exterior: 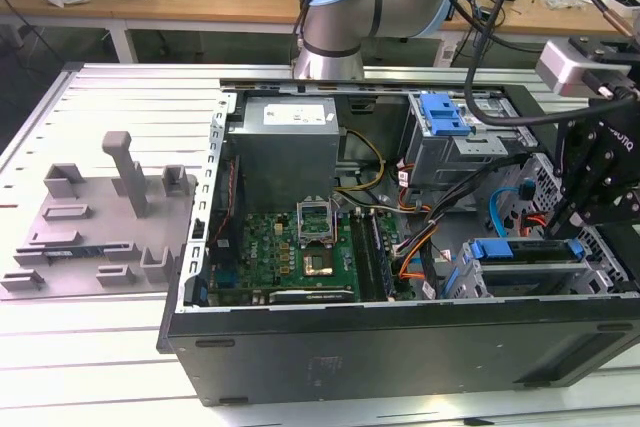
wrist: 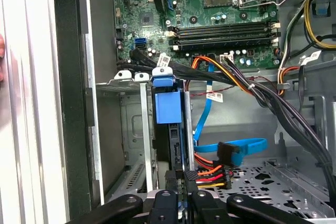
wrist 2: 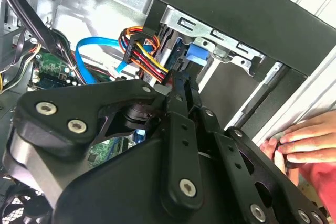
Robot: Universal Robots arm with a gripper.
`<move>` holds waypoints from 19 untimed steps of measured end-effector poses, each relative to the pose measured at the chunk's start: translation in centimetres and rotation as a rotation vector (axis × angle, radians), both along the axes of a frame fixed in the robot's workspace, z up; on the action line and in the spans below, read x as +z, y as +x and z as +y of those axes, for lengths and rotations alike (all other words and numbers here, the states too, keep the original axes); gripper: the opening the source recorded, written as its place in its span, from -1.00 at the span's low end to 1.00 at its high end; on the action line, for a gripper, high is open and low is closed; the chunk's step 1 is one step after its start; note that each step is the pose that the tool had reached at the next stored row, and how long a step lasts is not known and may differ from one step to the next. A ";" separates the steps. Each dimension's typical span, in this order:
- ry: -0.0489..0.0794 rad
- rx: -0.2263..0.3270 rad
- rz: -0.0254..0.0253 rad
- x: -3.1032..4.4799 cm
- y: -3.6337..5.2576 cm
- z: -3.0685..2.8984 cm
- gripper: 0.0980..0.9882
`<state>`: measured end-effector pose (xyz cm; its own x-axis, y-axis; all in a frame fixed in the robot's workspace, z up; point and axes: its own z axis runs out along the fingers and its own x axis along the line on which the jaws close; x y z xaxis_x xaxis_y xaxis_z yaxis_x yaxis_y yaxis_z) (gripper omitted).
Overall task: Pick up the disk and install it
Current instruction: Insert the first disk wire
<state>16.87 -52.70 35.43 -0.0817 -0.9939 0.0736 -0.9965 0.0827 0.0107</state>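
Note:
The disk [wrist: 169, 145] stands on edge inside the metal drive cage [wrist: 131, 129] at the front corner of the open computer case. Its blue carrier bracket [wrist: 168, 107] faces the motherboard. In the exterior view the blue-edged disk [exterior: 520, 252] lies in the cage on that view's right. My gripper [wrist: 182, 200] hovers right at the disk's cabled end, its black fingers [wrist 2: 181, 95] drawn close together with something thin between them. In the exterior view the gripper [exterior: 590, 212] hangs above the same cage.
Orange, red and black power wires [wrist: 210, 174] and a blue data cable [wrist: 236, 148] crowd the space beside the cage. A person's hand [wrist 2: 304, 142] is over the white table beside the case. A second bay with a blue latch [exterior: 445, 112] sits further back, beside the power supply [exterior: 285, 142].

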 end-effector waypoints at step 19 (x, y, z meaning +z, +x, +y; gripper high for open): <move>0.043 0.000 -0.0048 0.54 -0.14 0.10 -0.84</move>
